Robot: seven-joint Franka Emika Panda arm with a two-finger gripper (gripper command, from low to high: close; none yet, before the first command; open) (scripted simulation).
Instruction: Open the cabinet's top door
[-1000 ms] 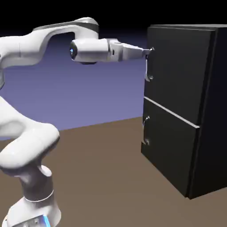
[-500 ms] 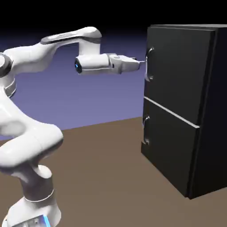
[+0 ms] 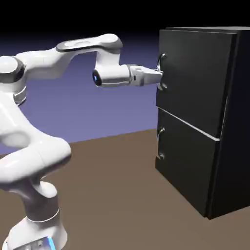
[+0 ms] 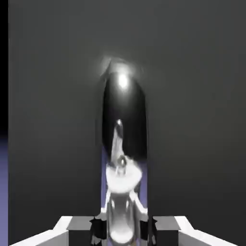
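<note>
Since the earlier exterior pictures the hand has been carried along the handle (image 3: 160,71) from its upper end to its middle, the wrist has been rolled, and the jaws, wide apart then, have been clenched on the handle. The top door (image 3: 193,80) now stands slightly swung out at its handle edge; before, it lay flush with the front.

The gripper (image 3: 157,74) is seen level in the exterior view, pointing to that view's right at the door's near vertical edge. In the hand view the bright curved handle runs up from between the grey fingertips (image 4: 98,226), which press on it from both sides, so the grasp is on the handle itself.

The cabinet (image 3: 229,122) stands on the table (image 3: 112,195) toward its right edge in the exterior view, with the top door above the lower door (image 3: 188,158). The handle's long axis is upright, and the door lies straight ahead of the fingers. The hinge is judged to be at the door's far vertical edge, so the coming pull is best drawn back toward the arm's base and curved outward.

Nothing else stands on the table between arm and cabinet. The lower handle (image 3: 160,144) sits well below the hand and is not touched.
</note>
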